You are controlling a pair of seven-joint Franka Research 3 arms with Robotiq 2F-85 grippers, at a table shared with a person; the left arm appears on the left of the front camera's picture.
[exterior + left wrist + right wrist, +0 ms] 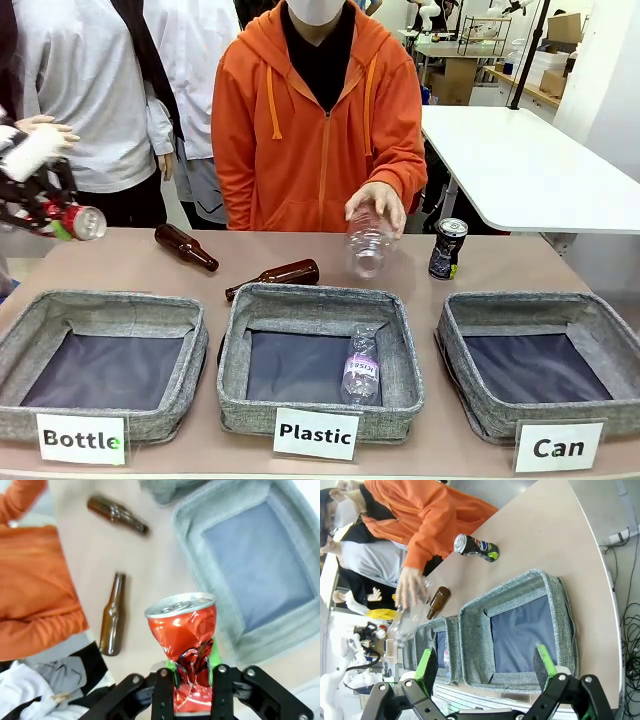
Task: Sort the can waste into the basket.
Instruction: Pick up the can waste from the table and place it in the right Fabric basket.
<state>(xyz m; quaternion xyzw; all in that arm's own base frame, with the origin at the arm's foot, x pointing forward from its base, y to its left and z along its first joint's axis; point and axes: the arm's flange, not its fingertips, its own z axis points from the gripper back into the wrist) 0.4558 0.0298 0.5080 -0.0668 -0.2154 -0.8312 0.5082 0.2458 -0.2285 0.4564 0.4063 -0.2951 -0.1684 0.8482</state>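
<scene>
My left gripper hovers above the table's far left edge, shut on the crushed red can. In the left wrist view that red can is pinched between the fingers of the left gripper, its silver top pointing away. The black can stands upright behind the basket labelled "Can". In the right wrist view, my right gripper is open with nothing in it over the basket, and the black can stands beyond it.
A person in orange holds a clear plastic bottle over the "Plastic" bin, which has another bottle inside. Two brown glass bottles lie behind the "Bottle" and "Plastic" bins. A second person stands at the back left.
</scene>
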